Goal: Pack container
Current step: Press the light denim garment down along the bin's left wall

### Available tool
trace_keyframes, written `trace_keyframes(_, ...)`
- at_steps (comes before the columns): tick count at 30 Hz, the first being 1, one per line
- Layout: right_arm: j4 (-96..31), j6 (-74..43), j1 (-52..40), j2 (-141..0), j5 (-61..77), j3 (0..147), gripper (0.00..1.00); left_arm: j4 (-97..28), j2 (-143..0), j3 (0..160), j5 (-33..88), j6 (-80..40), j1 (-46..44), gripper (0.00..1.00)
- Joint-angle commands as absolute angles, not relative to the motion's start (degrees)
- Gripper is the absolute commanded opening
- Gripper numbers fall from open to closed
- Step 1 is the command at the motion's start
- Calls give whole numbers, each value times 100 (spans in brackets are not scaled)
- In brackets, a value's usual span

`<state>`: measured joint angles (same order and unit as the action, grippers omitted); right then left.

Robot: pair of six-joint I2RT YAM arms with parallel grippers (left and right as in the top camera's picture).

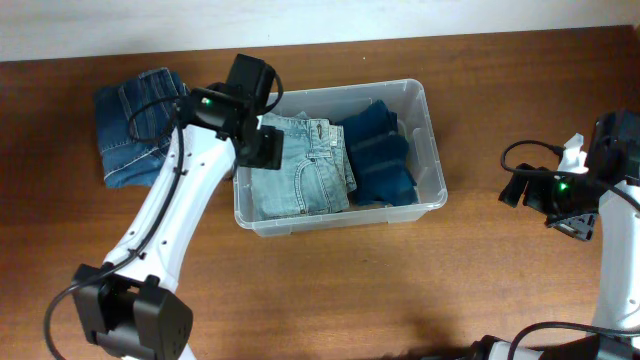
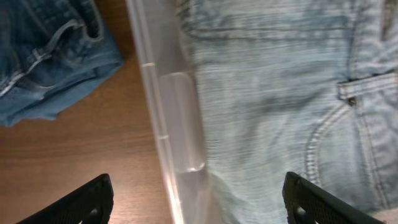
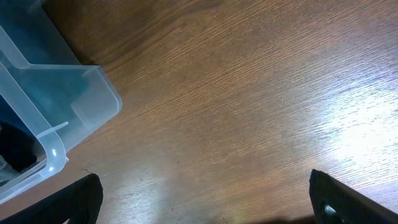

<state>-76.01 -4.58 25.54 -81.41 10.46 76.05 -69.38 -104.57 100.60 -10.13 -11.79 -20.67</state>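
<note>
The clear plastic container (image 1: 436, 150) stands mid-table. Inside lie light blue folded jeans (image 1: 300, 170) on the left and dark blue jeans (image 1: 380, 155) on the right. Another pair of medium blue jeans (image 1: 135, 125) lies folded on the table to the left of the tub. My left gripper (image 1: 262, 140) is open and empty, its fingers straddling the tub's left wall (image 2: 171, 118), above the light jeans (image 2: 273, 93). My right gripper (image 1: 520, 190) is open and empty over bare table, right of the tub, whose corner shows in the right wrist view (image 3: 56, 118).
The wooden table (image 1: 400, 290) runs to a pale wall at the back. The medium blue jeans also show in the left wrist view (image 2: 50, 50), just outside the tub wall.
</note>
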Motion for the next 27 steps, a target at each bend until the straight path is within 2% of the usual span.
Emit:
trace_keyframes(1, -7599, -491, 2589, -8145, 1031, 7603, 98, -6949, -10506, 10022, -1138, -1297, -1896, 87)
trace_keyframes(10, -7599, -491, 2589, -8145, 1031, 7603, 98, -6965, -10711, 10022, -397, -1186, -1514, 87)
trace_keyframes(21, -7599, -491, 2589, -8145, 1031, 7603, 98, -6963, -11163, 10022, -377, -1188, -1457, 86)
trace_keyframes(25, -7599, -491, 2589, -8145, 1031, 7603, 98, -6956, -11345, 10020, -320, -1188, -1448, 74)
trace_keyframes(27, -7599, -491, 2589, -8145, 1033, 7603, 98, -6925, -11356, 10020, -316, -1188, -1439, 72)
